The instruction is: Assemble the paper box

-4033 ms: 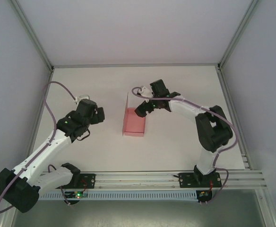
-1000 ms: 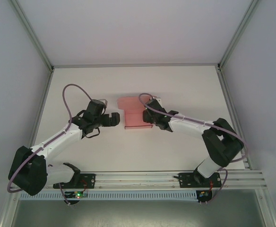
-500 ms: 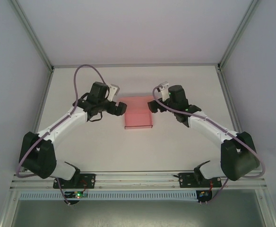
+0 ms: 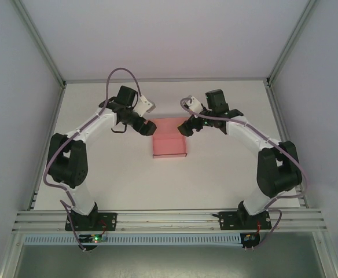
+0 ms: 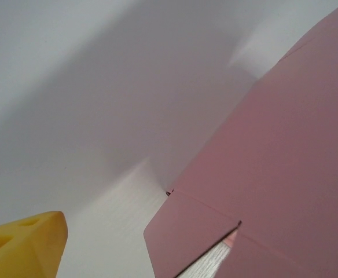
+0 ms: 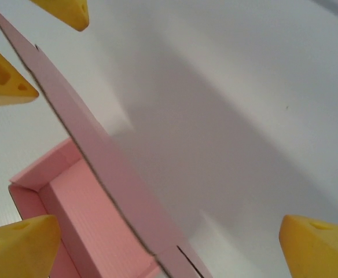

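The paper box (image 4: 169, 146) is a shallow pink tray in the middle of the table, its lid flap (image 4: 169, 123) hinged along the far side. My left gripper (image 4: 148, 127) is at the flap's left end and my right gripper (image 4: 185, 128) at its right end. In the right wrist view the flap (image 6: 117, 174) runs edge-on between my wide-open right gripper (image 6: 169, 246), with the box's inside (image 6: 82, 231) below. The left gripper's two yellow fingertips (image 6: 65, 11) stand apart on either side of the flap's far end. The left wrist view has pink card (image 5: 273, 145) close up and one fingertip (image 5: 24, 246).
The white table (image 4: 227, 168) lies inside a frame of aluminium posts (image 4: 41, 46) with pale walls on three sides. A metal rail (image 4: 169, 219) carrying both arm bases runs along the near edge. Both arms reach far back, elbows out towards the side walls.
Both arms have swung back. The grippers have gone from the box's sides to the two ends of the lid flap, and the right gripper has opened wider.
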Available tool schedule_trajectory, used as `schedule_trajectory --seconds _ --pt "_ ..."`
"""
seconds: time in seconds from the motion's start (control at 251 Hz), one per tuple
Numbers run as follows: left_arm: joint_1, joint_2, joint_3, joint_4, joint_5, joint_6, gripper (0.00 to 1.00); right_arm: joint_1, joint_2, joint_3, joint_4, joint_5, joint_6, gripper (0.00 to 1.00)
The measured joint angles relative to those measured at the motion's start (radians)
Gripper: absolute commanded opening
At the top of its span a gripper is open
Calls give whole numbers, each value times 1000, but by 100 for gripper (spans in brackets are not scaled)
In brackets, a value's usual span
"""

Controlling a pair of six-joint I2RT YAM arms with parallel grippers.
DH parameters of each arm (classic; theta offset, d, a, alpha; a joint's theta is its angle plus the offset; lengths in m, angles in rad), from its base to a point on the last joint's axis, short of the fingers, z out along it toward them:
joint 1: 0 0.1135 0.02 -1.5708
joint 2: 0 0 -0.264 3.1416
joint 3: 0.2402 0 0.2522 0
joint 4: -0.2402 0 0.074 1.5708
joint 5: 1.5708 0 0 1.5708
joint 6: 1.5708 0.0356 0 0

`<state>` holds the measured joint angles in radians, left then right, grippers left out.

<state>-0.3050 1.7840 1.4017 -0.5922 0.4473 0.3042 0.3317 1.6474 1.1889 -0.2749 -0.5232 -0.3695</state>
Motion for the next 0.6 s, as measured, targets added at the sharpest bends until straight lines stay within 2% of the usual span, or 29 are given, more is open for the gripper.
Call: schedule_trajectory --seconds 0.156,0.255,0.331,0.431,0.603 --pt "2 21 7 -26 24 34 76 -3 72 58 -67 -7 -35 90" --pt "2 21 7 -30 24 46 64 -3 97 69 -89 -5 -48 84" --pt "2 21 7 -30 24 52 55 -3 110 79 -100 -5 -51 75" --pt "2 21 7 -30 24 56 53 -3 126 97 -111 -5 -53 73" --pt "2 26 19 -34 32 56 46 -3 134 110 -130 12 -56 61"
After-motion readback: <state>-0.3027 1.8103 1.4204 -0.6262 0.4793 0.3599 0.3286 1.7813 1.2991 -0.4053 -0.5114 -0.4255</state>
